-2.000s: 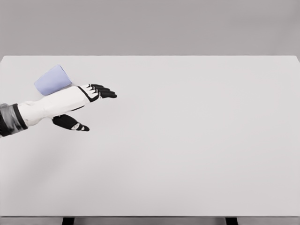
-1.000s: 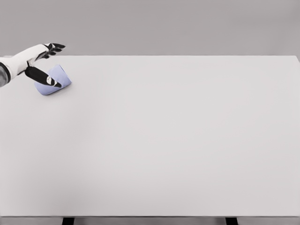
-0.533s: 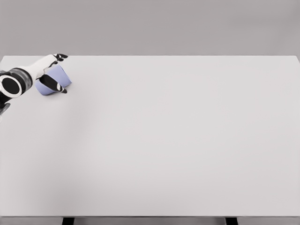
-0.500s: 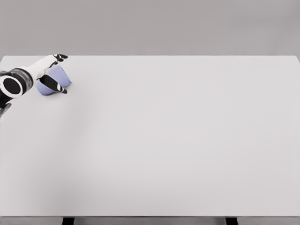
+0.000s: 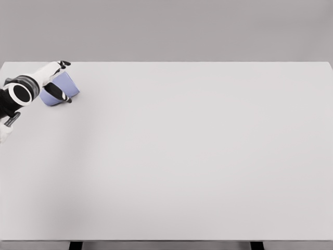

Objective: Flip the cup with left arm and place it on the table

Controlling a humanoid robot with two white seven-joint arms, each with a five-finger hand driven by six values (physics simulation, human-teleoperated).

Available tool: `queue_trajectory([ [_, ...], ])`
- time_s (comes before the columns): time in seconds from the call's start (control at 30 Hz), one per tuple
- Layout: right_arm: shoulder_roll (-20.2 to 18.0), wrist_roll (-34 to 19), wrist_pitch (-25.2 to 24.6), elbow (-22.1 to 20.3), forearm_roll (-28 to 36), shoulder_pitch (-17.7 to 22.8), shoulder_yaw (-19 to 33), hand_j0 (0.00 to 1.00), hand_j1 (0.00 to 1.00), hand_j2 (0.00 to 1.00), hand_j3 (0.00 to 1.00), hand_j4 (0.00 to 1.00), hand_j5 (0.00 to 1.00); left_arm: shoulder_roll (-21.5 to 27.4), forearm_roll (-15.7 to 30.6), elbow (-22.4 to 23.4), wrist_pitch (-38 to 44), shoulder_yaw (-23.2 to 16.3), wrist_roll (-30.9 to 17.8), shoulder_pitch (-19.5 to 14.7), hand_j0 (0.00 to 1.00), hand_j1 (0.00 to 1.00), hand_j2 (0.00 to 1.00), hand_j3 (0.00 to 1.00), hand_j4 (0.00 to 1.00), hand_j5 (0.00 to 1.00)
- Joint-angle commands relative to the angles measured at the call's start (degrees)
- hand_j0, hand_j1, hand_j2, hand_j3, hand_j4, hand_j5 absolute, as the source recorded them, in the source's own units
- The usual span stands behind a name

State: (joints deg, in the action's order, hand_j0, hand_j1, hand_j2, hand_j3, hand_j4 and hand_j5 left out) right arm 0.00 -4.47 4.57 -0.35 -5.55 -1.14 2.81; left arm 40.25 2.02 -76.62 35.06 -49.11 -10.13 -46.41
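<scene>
Head view: we see the cup [image 5: 62,89], pale blue, lying on its side at the upper left of the table [image 5: 197,156], with the left hand [image 5: 52,79] wrapped around it, thumb in front, fingers behind. Right arm out of frame. Risk we flag: shallow grip near the table edge, so the cup could slip or roll off during the flip

This is not a real room. It is a pretend place made by a computer, like a test lab. The big white desk [image 5: 197,156] is flat and smooth, with no marks on it. Behind the desk there is only a plain gray wall [image 5: 166,28]. Two dark legs [image 5: 75,245] peek out under the desk's front edge.
</scene>
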Motion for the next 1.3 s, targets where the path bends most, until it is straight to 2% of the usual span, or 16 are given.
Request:
queue_trajectory([
  [0.0, 0.0, -0.01, 0.0, 0.0, 0.01, 0.0, 0.0, 1.0, 1.0, 1.0, 1.0, 1.0, 1.0, -1.31, -1.4, 2.01, -0.06, 0.07, 0.02, 0.0, 1.0, 1.0, 1.0, 1.0, 1.0, 1.0],
  [0.4, 0.0, -0.01, 0.0, 0.0, 0.01, 0.09, 0.0, 1.0, 1.0, 1.0, 1.0, 1.0, 1.0, -4.04, -3.95, 7.19, -0.06, -0.02, 0.11, -0.79, 1.0, 1.0, 1.0, 1.0, 1.0, 1.0],
  [1.13, 0.0, -0.01, 0.0, 0.0, 0.01, 0.0, 0.0, 1.0, 1.0, 1.0, 1.0, 1.0, 1.0, -6.5, -4.3, 11.15, -0.06, 0.07, 1.16, -1.41, 0.93, 0.93, 0.93, 0.93, 0.93, 0.93],
  [1.2, 0.0, -0.01, 0.0, 0.0, 0.01, 0.0, 0.0, 1.0, 1.0, 1.0, 1.0, 1.0, 1.0, -6.76, -4.22, 11.59, -0.06, 0.07, 2.13, -1.41, 0.89, 0.89, 0.89, 0.89, 0.89, 0.89],
  [1.27, 0.0, -0.01, 0.0, 0.0, 0.01, 0.0, 0.0, 1.0, 1.0, 1.0, 1.0, 1.0, 1.0, -7.02, -4.13, 11.67, -0.06, 0.15, 2.22, -1.41, 0.78, 0.78, 0.78, 0.78, 0.78, 0.78],
])
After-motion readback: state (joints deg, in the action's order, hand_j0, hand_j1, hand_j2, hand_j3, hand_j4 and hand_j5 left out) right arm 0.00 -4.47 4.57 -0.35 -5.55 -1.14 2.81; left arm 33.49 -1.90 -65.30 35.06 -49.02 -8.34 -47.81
